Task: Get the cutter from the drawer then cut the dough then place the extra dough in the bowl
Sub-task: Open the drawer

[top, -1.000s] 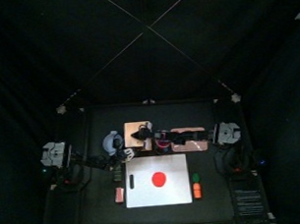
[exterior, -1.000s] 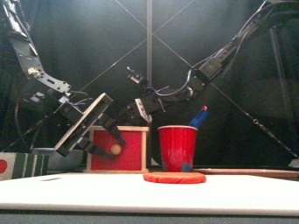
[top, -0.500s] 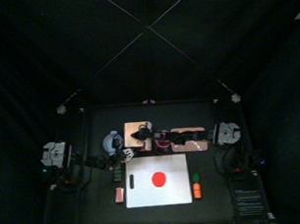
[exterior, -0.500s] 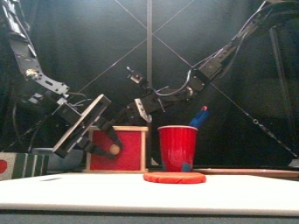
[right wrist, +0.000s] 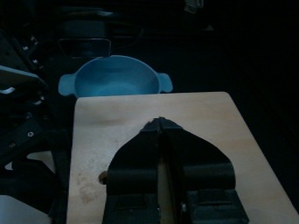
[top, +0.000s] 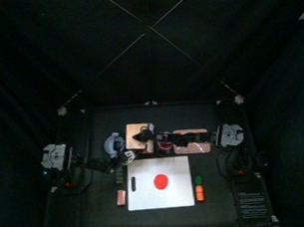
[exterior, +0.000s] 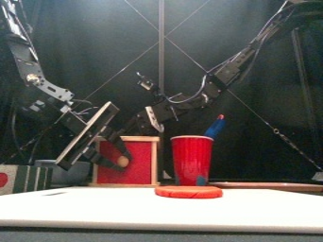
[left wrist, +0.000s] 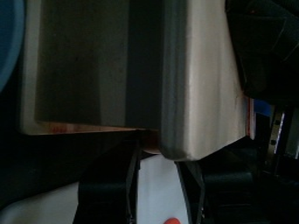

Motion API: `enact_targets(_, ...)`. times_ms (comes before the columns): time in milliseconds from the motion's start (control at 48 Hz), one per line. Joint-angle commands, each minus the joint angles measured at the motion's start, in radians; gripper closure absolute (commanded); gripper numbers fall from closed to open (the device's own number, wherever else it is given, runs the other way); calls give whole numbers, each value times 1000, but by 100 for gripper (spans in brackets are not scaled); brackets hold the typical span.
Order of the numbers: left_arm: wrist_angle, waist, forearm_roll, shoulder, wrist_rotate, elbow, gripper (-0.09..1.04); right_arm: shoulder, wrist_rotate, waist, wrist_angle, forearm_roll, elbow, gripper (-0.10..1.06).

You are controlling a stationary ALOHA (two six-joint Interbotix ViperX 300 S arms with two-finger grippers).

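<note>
Dough: 1 disc; 2 boxes, 1 bowl, 1 cup.

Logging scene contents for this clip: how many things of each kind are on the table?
White cutting board: 1
Red dough disc: 1
Wooden box: 1
Blue-grey bowl: 1
Red cup: 1
Toy foods, one each side of the board: 2
Green-striped box: 1
Total: at least 8, plus an unclear pinkish patch behind the board.
</note>
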Motion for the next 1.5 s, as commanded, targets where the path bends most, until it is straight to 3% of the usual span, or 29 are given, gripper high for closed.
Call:
enact_targets(21, 14, -41, -14, -15, 3, -3, 39, -15, -2, -2, 14, 0, -2, 101)
enact_targets(854, 58, -232, -117, -43, 2, -12, 39, -51, -9, -17, 29, -8, 2, 101)
enact_targets(1500, 81, -253, -118, -35, 8, -14, 38, -55, -9, -18, 29, -8, 2, 101)
